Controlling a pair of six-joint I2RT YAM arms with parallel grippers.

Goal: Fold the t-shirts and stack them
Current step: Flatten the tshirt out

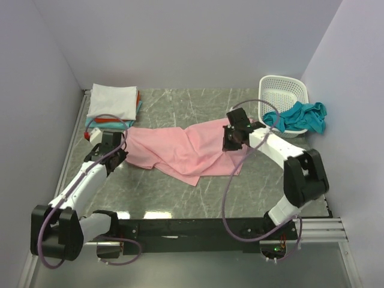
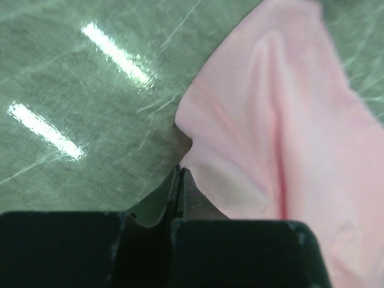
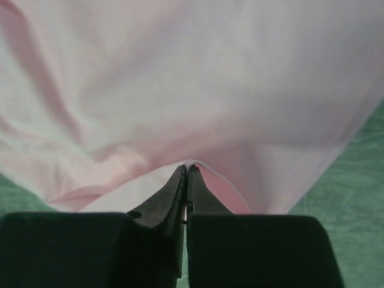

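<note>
The light pink t-shirt [image 1: 180,150] lies crumpled lengthwise across the table's middle. My left gripper [image 1: 123,145] is shut at the shirt's left edge. In the left wrist view its closed tips [image 2: 180,172] meet a puckered corner of the pink cloth [image 2: 288,138]. My right gripper [image 1: 230,143] is shut on the shirt's right part; in the right wrist view the cloth [image 3: 180,78] tents up at the tips [image 3: 188,170]. A folded white t-shirt [image 1: 113,101] tops a stack at the back left, with orange-red [image 1: 105,122] and teal [image 1: 140,107] edges showing beneath it.
A white lattice basket [image 1: 282,93] stands at the back right, with a teal garment [image 1: 300,116] hanging over its front rim. Grey walls close in the left, back and right. The marbled table [image 1: 180,195] lies bare in front of the pink shirt.
</note>
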